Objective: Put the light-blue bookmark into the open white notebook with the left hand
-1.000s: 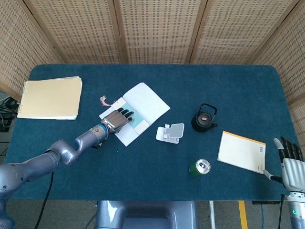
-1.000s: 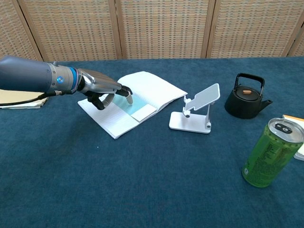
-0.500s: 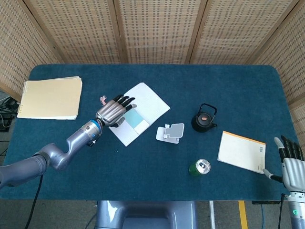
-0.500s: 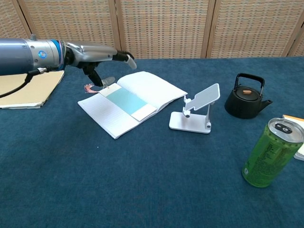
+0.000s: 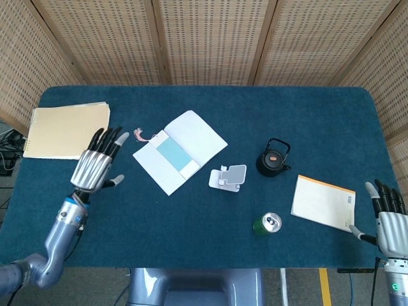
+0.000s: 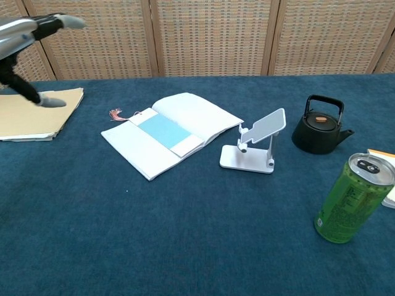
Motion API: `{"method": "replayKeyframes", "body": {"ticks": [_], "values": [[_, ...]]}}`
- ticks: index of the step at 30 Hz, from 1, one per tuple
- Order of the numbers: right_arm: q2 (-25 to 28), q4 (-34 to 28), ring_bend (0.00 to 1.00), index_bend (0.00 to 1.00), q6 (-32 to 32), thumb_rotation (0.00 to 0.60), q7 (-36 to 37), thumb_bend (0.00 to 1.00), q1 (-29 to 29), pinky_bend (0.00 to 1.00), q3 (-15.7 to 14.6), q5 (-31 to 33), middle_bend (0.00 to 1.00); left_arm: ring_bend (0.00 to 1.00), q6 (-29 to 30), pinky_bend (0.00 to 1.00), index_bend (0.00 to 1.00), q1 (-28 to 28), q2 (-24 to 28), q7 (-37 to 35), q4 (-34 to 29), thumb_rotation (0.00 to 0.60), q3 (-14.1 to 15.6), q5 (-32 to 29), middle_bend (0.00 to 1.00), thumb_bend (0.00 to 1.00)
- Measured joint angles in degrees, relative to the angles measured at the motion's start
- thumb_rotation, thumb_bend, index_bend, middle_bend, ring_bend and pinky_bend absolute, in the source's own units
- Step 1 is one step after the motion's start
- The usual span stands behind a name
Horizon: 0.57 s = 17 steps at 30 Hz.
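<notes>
The light-blue paper bookmark [image 5: 173, 152] lies flat along the centre fold of the open white notebook [image 5: 180, 150], its pink tassel [image 5: 139, 134] trailing onto the blue desk [image 5: 210, 217]. The left hand [image 5: 95, 169] hovers well apart, fingers [image 5: 107, 138] spread, grasping nothing. The placing looks done; the hand should retreat high, clear of the tan folder [image 5: 67, 131]. The right hand [image 5: 386, 217] is idle, fingers released.

Manila folder stack [image 5: 67, 131] upper left; phone stand [image 5: 227, 176] centre; black kettle [image 5: 273, 157] beside; green can [image 5: 267, 224], notepad [image 5: 323, 203] lower right.
</notes>
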Motion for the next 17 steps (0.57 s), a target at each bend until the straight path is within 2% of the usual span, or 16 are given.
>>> {"method": "replayKeyframes", "body": {"ticks": [6, 10, 17], "values": [[1.1, -2.9, 0.00, 0.03, 2.2, 0.600, -1.2, 0.09, -0.4, 0.00, -0.2, -1.6, 0.00, 0.00, 8.4, 0.00, 0.00, 9.1, 1.2, -0.8, -2.4, 0.600, 5.2, 4.1, 0.00, 0.15], [2.0, -4.6, 0.00, 0.03, 3.3, 0.600, -1.9, 0.09, -0.7, 0.00, -0.1, -2.2, 0.00, 0.00, 11.9, 0.00, 0.00, 13.7, 1.7, -1.5, -2.6, 0.600, 8.4, 7.1, 0.00, 0.15], [3.3, -7.1, 0.00, 0.02, 4.3, 0.600, -3.0, 0.09, -1.3, 0.00, -0.4, -2.9, 0.00, 0.00, 13.2, 0.00, 0.00, 17.6, 1.9, -3.8, -0.6, 0.600, 9.3, 8.8, 0.00, 0.15]]}}
